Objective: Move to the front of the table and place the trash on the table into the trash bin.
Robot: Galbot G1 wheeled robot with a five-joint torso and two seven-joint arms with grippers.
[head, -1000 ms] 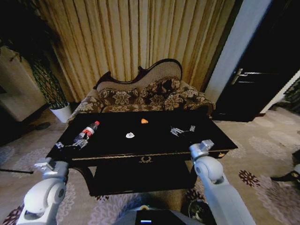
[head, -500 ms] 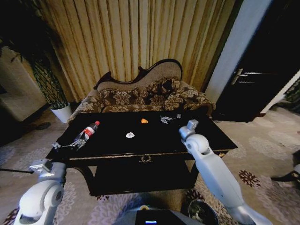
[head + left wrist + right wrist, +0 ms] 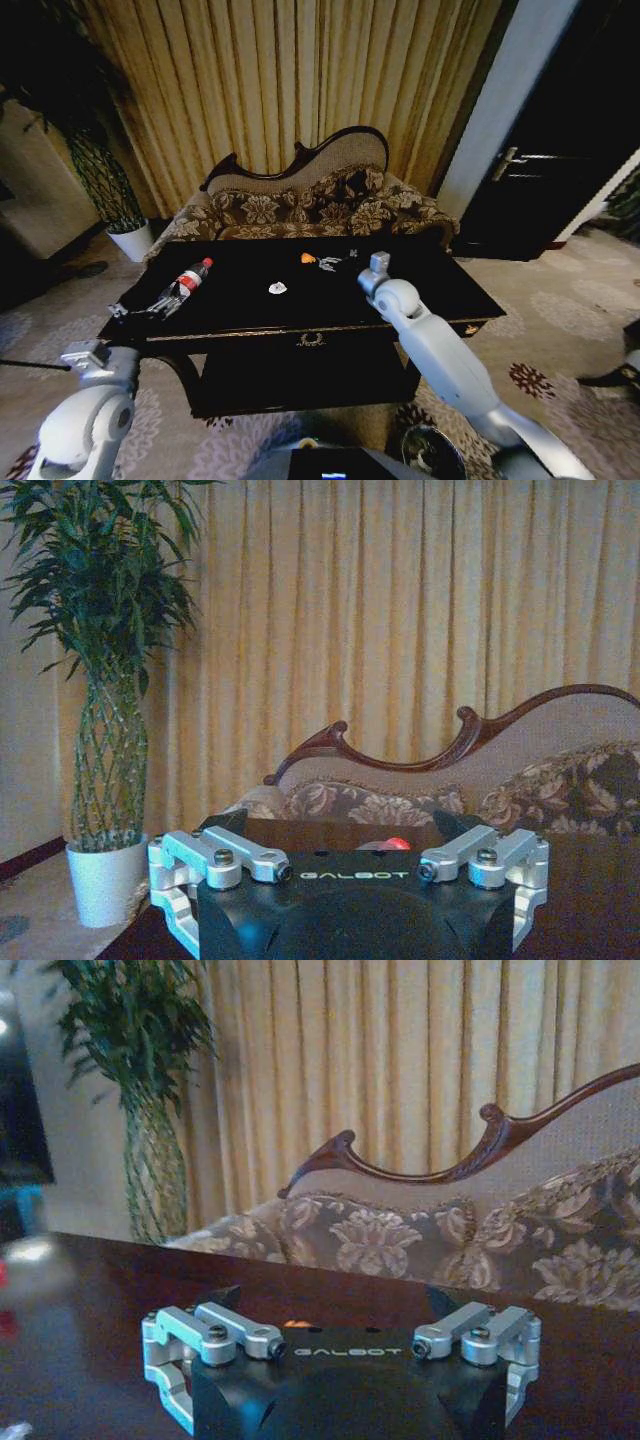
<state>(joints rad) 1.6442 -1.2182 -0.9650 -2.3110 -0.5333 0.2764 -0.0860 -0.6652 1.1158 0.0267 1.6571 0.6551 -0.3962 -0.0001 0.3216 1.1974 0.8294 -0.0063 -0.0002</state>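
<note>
The dark table (image 3: pixel 440 300) stands right in front of me. On it lie a clear bottle with a red label (image 3: pixel 184 283) at the left, a white crumpled scrap (image 3: pixel 277 289) in the middle and a small orange piece (image 3: pixel 308 258) farther back. My right gripper (image 3: pixel 330 263) reaches over the table, open, just right of the orange piece, which shows low between its fingers (image 3: pixel 297 1323). My left gripper (image 3: pixel 140 310) hovers open at the table's left front corner, by the bottle's base; the red cap (image 3: pixel 397 844) peeks over it. The trash bin (image 3: pixel 428 452) sits on the floor at my lower right.
A carved-back floral sofa (image 3: pixel 300 205) stands close behind the table, with curtains behind it. A tall plant in a white pot (image 3: pixel 130 240) is at the far left. A dark door (image 3: pixel 560 170) is at the right. Patterned carpet surrounds the table.
My right arm has swung left and forward across the table, from its right front corner to beside the orange piece. The left arm rose slightly, then held still.
</note>
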